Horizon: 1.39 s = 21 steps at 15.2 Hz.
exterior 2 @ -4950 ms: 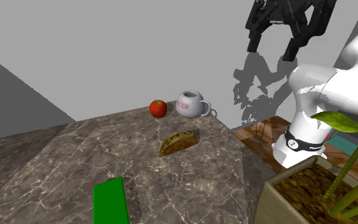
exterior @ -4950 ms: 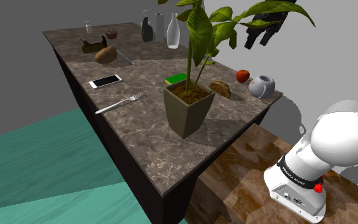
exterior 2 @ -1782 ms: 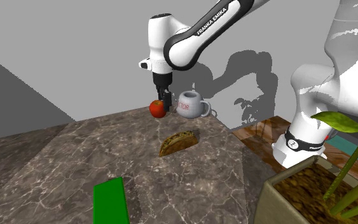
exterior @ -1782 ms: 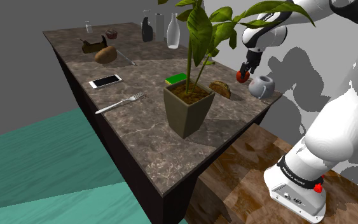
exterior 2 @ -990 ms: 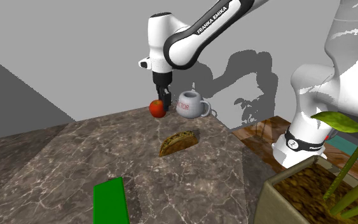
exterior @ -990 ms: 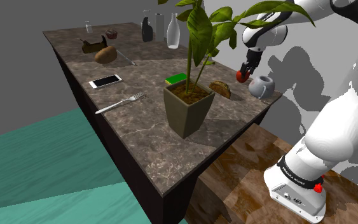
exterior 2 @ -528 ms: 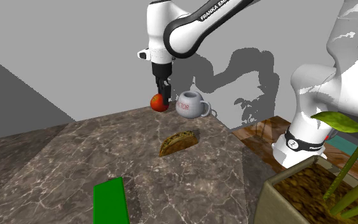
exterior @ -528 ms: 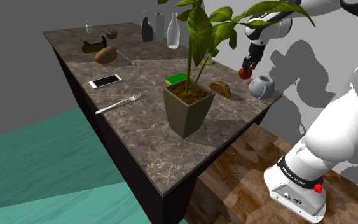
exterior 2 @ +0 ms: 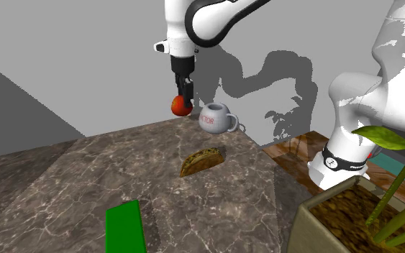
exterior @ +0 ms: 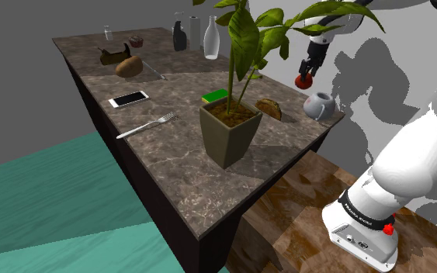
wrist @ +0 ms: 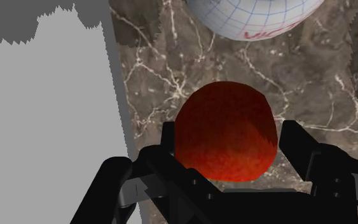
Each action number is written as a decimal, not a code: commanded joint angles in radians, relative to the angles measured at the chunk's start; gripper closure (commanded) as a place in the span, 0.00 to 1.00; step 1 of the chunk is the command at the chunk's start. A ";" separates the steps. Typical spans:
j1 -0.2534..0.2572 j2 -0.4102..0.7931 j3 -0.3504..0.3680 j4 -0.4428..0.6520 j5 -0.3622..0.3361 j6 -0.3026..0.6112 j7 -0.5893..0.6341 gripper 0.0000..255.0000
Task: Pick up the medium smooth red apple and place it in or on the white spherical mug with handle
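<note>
The red apple (exterior: 305, 81) (exterior 2: 180, 106) (wrist: 227, 130) hangs in the air above the marble tabletop, clasped between the two black fingers of my gripper (exterior: 306, 78) (exterior 2: 183, 105) (wrist: 228, 137), which is shut on it. The white round mug with a handle (exterior: 319, 105) (exterior 2: 216, 117) (wrist: 254, 16) stands on the table's corner, a little to the side of the apple. In the wrist view the mug lies beyond the apple, with red lettering and a blue grid on its side. The apple is clear of the table and not touching the mug.
A taco (exterior: 269, 107) (exterior 2: 201, 160) lies near the mug. A potted plant (exterior: 230, 128) stands mid-table, with a green book (exterior: 216, 96) (exterior 2: 126, 227), phone (exterior: 128, 99), fork (exterior: 145, 126), bottles (exterior: 212, 39) and a potato (exterior: 129, 66) farther off. The table edge (exterior: 329, 128) runs just past the mug.
The gripper has risen straight up with the apple in it, lifting it off the tabletop, its underside still below the mug's rim. The mug has not moved.
</note>
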 commanded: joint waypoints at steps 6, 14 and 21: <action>0.003 -0.031 0.002 0.063 -0.013 -0.091 0.005 1.00; 0.007 -0.056 0.005 0.145 -0.022 -0.196 0.005 1.00; 0.001 -0.236 0.016 0.016 -0.111 -0.232 0.041 1.00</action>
